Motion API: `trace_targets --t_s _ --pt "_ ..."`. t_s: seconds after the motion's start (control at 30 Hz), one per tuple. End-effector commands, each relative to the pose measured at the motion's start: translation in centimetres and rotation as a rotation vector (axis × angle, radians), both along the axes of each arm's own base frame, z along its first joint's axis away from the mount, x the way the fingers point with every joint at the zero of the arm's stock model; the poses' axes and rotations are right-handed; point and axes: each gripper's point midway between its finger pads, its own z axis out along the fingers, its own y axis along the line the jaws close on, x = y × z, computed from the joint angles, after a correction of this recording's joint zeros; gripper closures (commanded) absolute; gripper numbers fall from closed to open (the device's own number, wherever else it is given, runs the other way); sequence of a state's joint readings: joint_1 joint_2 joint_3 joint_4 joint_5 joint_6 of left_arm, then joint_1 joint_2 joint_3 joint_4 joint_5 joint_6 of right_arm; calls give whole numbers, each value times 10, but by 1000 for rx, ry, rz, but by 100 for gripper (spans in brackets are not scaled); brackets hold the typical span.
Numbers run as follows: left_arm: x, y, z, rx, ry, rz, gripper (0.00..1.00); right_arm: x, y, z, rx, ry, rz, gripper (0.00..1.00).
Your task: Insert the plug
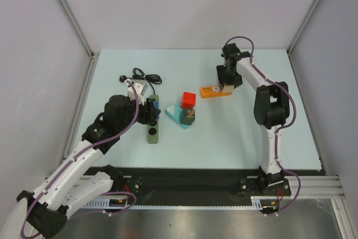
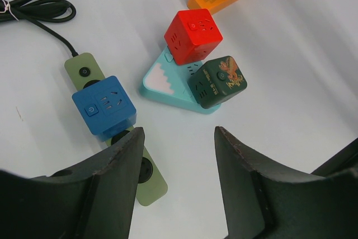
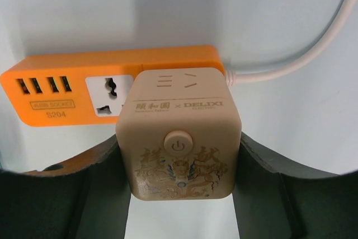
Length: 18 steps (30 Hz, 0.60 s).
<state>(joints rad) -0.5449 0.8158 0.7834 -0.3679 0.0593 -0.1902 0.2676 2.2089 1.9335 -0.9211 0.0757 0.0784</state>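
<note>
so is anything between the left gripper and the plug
No: in the top view nothing sits between the open left gripper and the plug.

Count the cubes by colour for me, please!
red cube: 1
blue cube: 1
dark green cube: 1
beige cube: 1
Total: 4.

The orange strip (image 3: 72, 90) has a white cord (image 3: 313, 54). The beige cube (image 3: 179, 138) bears a gold dragon pattern, the green cube (image 2: 217, 82) an orange figure, the teal wedge (image 2: 154, 89) white peaks. Also a red cube (image 2: 193, 36), blue cube (image 2: 103, 104), olive strip (image 2: 84, 71), black plug (image 1: 121, 79).
</note>
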Motion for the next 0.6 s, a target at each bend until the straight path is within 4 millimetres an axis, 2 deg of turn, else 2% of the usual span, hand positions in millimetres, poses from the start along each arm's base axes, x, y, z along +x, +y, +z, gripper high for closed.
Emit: trace_targets --t_s 0.0,0.17,0.37,0.57 --pt "2 -1 10 -12 -46 -10 41 -10 6 -9 27 3 1 100" --pt "3 -1 10 -12 -44 -10 41 -13 2 -27 46 34 7 100" --pt "3 -1 8 -9 -41 -9 41 -13 8 -36 73 65 44 100" --pt "4 -1 7 -6 -37 -8 41 -24 7 -56 31 145 55 100"
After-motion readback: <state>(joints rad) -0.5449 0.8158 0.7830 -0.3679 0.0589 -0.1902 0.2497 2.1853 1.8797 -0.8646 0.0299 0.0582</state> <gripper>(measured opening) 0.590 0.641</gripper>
